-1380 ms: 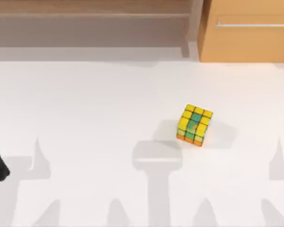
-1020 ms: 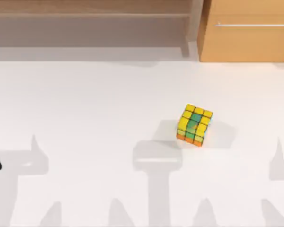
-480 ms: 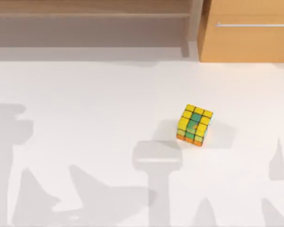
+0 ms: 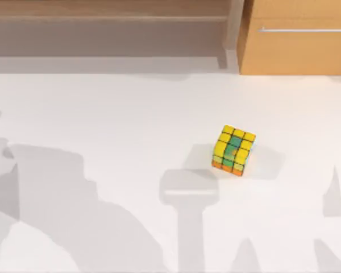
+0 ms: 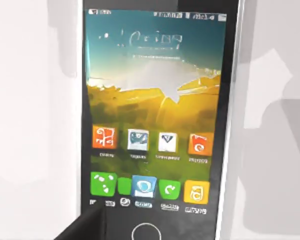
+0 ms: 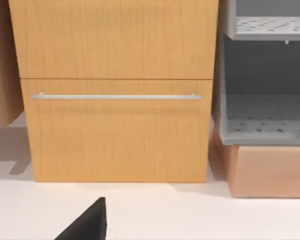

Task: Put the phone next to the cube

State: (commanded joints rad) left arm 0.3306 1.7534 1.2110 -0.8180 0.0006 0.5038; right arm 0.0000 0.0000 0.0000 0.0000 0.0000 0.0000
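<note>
On the white table (image 4: 102,114), right of the middle, sits the small yellow, green and orange puzzle cube (image 4: 233,150). Under my left wrist lies the flat black phone with its lit screen (image 5: 152,120).

The white surface (image 4: 113,114) is open on all sides of the small yellow, green and orange puzzle cube (image 4: 233,150), its sole obstacle, right of centre. At the far edge stand a wooden drawer cabinet with a silver bar handle (image 4: 298,40) and a grey open shelf unit (image 6: 265,90). The flat black, white-rimmed smartphone (image 5: 155,125) lies on bare surface.
</note>
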